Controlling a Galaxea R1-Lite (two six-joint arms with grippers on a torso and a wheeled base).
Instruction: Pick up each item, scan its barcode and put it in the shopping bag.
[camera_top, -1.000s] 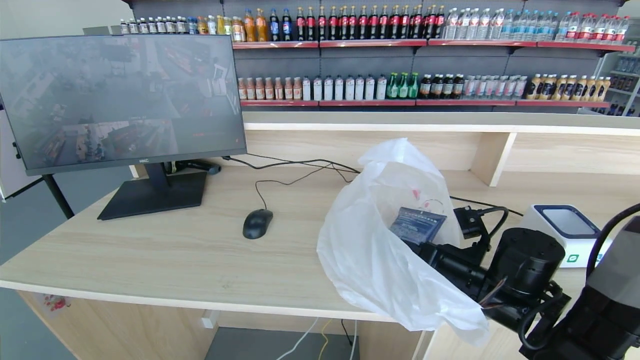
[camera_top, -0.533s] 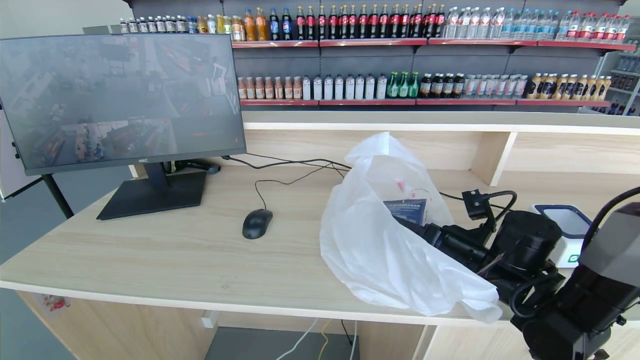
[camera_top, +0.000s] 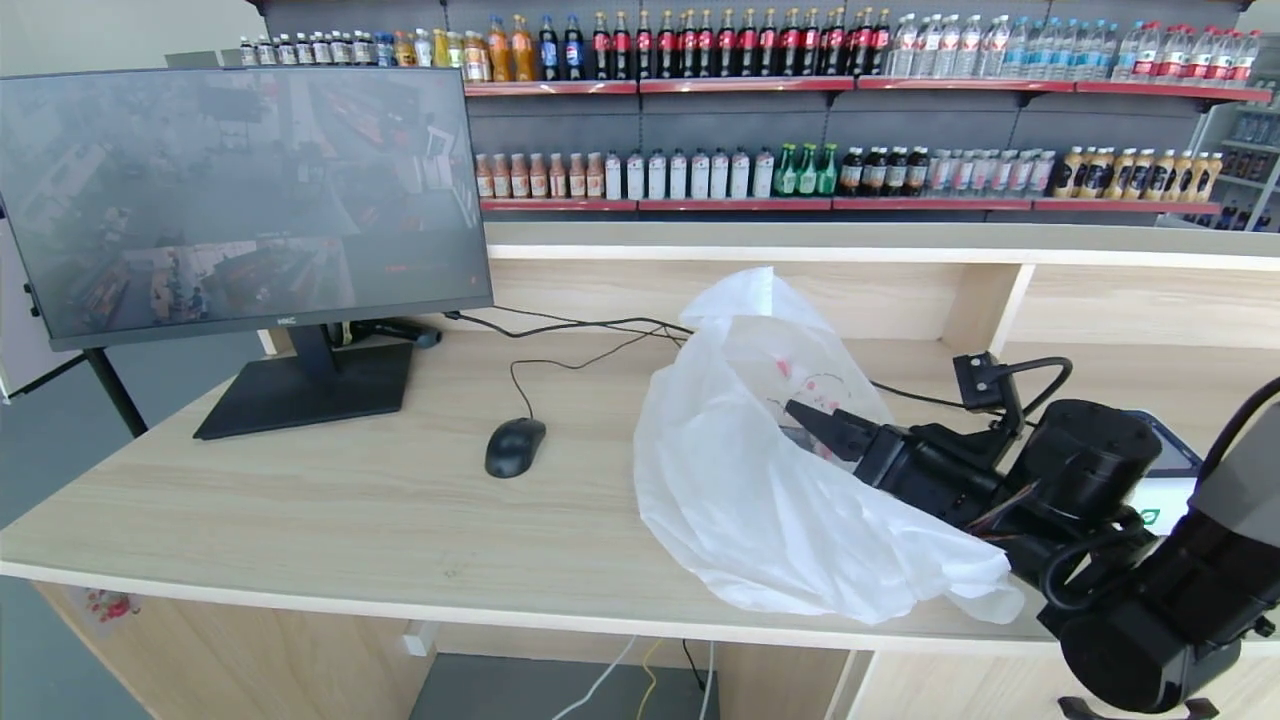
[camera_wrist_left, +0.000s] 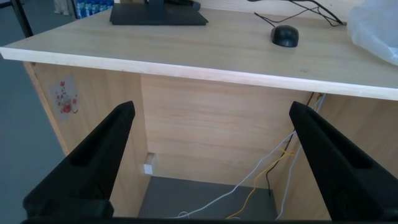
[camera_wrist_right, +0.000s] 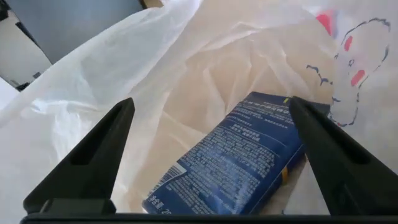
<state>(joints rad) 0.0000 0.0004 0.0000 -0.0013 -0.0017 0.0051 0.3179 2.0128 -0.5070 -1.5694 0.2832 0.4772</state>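
Now the right jaws gape wide inside the white plastic shopping bag (camera_top: 740, 500) on the pale wooden worktop (camera_top: 350, 510). The dark blue flat packet (camera_wrist_right: 242, 155) lies deeper in the bag, seen between their tips, touching neither.

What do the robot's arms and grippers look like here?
The right arm is black with round drum-shaped joints, a grey link, and looping black cables. The right gripper and left gripper have plain black, wedge-shaped tapering fingers.
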